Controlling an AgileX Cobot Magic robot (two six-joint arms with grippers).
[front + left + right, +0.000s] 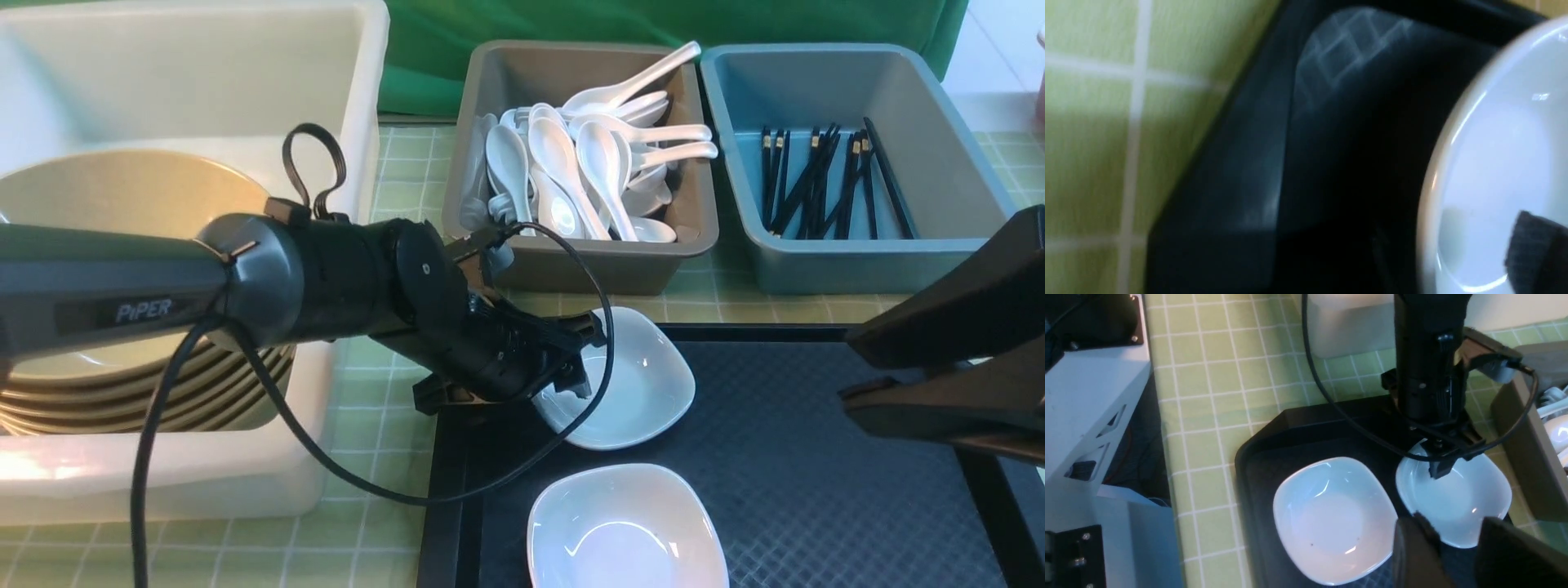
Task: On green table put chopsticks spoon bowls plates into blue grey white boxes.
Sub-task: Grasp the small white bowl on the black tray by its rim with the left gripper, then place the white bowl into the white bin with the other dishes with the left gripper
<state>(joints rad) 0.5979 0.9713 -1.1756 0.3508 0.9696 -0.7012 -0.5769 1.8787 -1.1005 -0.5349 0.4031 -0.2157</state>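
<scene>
1. The green-checked table (408, 180) carries three boxes along its far side and a black tray (816, 490) nearer the robot.
2. The white box (359, 98) on the left holds a stack of beige plates (122, 196). The grey box (571, 269) in the middle holds white spoons (563, 155), and the blue box (939, 122) on the right holds black chopsticks (816, 180).
3. The left arm (122, 294) reaches from the left across the front of the white box. It angles down over the tray's far left corner.
4. Two shallow, roughly square bowls lie on the tray, so neither has a long axis to line up on. The far white bowl (645, 384) sits just behind the near white bowl (624, 531).
5. The left gripper (571, 380) is at the left rim of the far white bowl, with one fingertip (1439, 467) inside the rim. The gripper is not yet clenched on the rim.
6. The right gripper (849, 371) hovers over the tray's right side with its jaws apart and nothing between them. It is well clear of both bowls.
7. Judgement: the left arm is the nearer one, and the coming move probably depends on a firm pinch of that rim. The white box lies directly to that arm's left.
</scene>
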